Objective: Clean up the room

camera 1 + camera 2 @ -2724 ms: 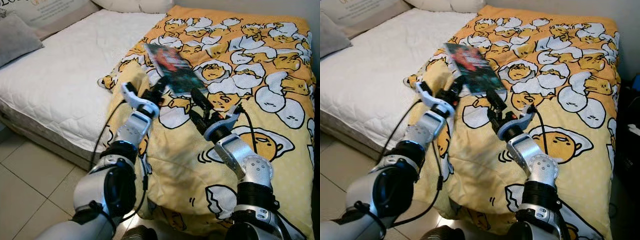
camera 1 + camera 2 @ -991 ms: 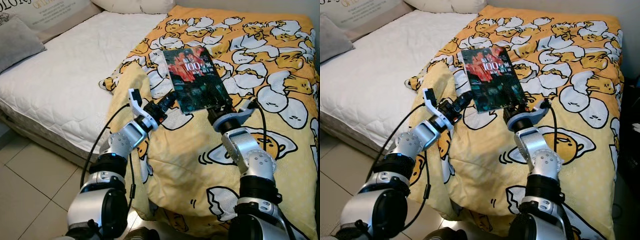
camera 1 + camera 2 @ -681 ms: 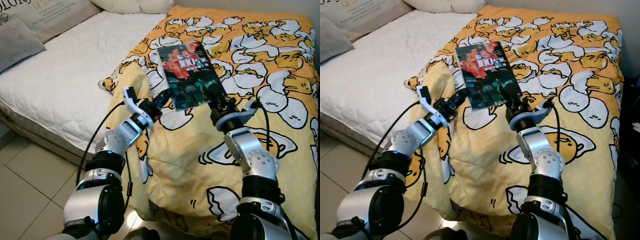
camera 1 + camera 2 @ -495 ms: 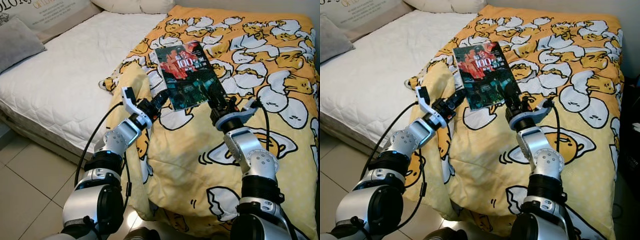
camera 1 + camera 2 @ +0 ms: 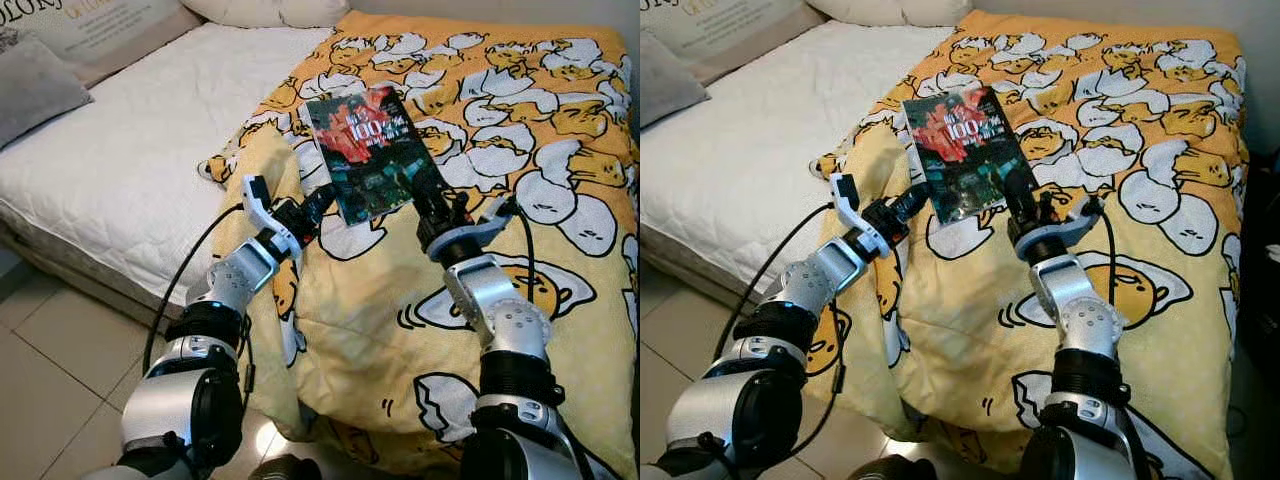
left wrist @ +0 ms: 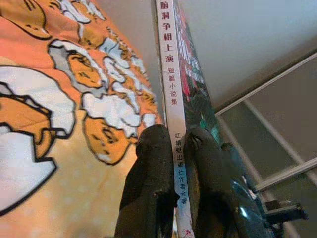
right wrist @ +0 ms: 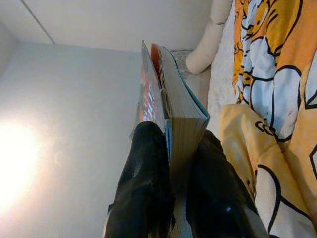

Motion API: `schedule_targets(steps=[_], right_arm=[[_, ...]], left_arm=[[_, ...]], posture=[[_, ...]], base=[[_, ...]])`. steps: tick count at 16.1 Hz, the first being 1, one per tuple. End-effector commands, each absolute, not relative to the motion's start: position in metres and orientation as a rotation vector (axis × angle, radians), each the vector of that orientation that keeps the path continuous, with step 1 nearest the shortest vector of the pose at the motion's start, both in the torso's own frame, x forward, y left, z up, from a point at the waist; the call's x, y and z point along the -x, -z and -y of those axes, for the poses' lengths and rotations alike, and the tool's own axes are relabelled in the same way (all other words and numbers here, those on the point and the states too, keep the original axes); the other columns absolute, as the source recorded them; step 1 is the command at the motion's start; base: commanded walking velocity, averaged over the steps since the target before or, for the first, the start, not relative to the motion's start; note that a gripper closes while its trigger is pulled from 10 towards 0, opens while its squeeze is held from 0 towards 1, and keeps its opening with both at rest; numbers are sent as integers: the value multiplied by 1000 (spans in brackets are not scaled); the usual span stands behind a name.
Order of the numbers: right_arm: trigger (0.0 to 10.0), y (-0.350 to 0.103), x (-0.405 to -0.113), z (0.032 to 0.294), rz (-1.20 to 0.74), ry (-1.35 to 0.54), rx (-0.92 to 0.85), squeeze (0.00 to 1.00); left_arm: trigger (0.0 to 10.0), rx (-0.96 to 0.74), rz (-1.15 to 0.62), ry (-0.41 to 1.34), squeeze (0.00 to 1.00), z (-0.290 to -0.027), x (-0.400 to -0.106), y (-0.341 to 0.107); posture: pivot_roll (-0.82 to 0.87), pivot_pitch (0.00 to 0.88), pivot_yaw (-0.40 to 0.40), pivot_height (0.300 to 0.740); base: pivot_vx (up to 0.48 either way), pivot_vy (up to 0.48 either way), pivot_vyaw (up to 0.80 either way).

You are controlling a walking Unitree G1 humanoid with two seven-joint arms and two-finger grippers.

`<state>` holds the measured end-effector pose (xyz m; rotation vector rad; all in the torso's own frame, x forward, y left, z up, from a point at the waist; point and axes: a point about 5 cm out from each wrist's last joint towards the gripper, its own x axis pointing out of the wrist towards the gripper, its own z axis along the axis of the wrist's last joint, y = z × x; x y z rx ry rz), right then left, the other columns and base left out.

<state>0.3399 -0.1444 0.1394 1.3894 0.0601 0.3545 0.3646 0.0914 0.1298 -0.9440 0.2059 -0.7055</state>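
Note:
A paperback book [image 5: 371,150] with a dark red and green cover and a white spine [image 6: 171,99] is lifted clear of the yellow cartoon-print duvet [image 5: 520,160], its cover tilted up toward me. My left gripper [image 5: 325,196] is shut on the lower left corner at the spine. My right gripper [image 5: 428,195] is shut on the lower right corner, over the page edges [image 7: 185,124]. Both arms reach forward over the bed.
The duvet covers the right half of the bed and hangs over the near edge. The bare white mattress [image 5: 130,150] lies to the left, with a grey pillow [image 5: 35,80] and cream pillows [image 5: 270,10] at the head. Tiled floor [image 5: 50,390] is at the lower left.
Both grippers have raised the book off the duvet and tipped its cover toward me. In the last second it drifted slightly left.

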Motion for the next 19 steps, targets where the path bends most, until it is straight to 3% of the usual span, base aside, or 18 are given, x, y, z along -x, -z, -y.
schedule_targets(steps=[1,3,7,10,12,15,16,19], right_arm=[[0,-148,-341,139,-33,-400,-1384,0],[0,-143,-341,145,-25,-374,-1371,0],[0,-136,-342,159,-1,-302,-1355,0],[0,-127,-336,170,5,-245,-1306,0],[0,-121,-327,183,22,-203,-1302,0],[0,-121,-325,184,22,-209,-1291,0],[0,-122,-325,182,7,-220,-1285,0],[0,-122,-325,180,-7,-236,-1276,0]], left_arm=[[10000,812,-246,707,0,-91,-367,-130],[10000,655,-322,680,0,-90,-365,-118],[10000,618,-307,637,0,-103,-366,-117],[10000,475,-291,672,0,-109,-359,-111],[10000,584,-270,566,0,-122,-359,-108],[10000,742,-225,559,0,-126,-360,-115],[10000,794,-194,588,1000,-124,-360,-121],[10000,820,-169,614,1000,-121,-361,-126]], posture=[[-169,0,194,740],[-169,0,196,740],[-163,0,200,740],[-149,0,193,740],[-137,0,175,740],[-135,0,170,740],[-136,0,170,740],[-137,0,173,740]], base=[[0,0,0],[0,0,0],[0,0,0],[0,0,0],[0,0,0],[0,0,0],[0,0,0],[0,0,0]])
